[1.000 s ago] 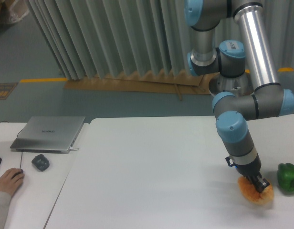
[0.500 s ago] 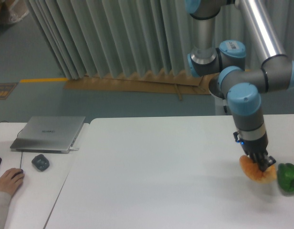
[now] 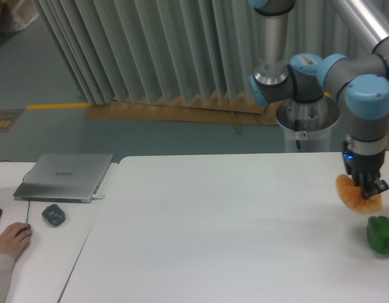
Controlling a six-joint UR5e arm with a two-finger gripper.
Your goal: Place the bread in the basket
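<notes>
Camera view: gripper (image 3: 373, 189) grasping the bread (image 3: 354, 196), lifted above the green pepper (image 3: 382, 235).

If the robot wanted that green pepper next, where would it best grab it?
Probably from straight above, fingers closing across the green pepper's rounded body. It sits low on the white table near the right edge, with open space over it. The gripper is shut on the bread now.

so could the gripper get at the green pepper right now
Probably not as things stand: the gripper is shut on the bread, so its jaws are taken up. The green pepper lies just below on the table with nothing over it, so the way itself looks free.
</notes>
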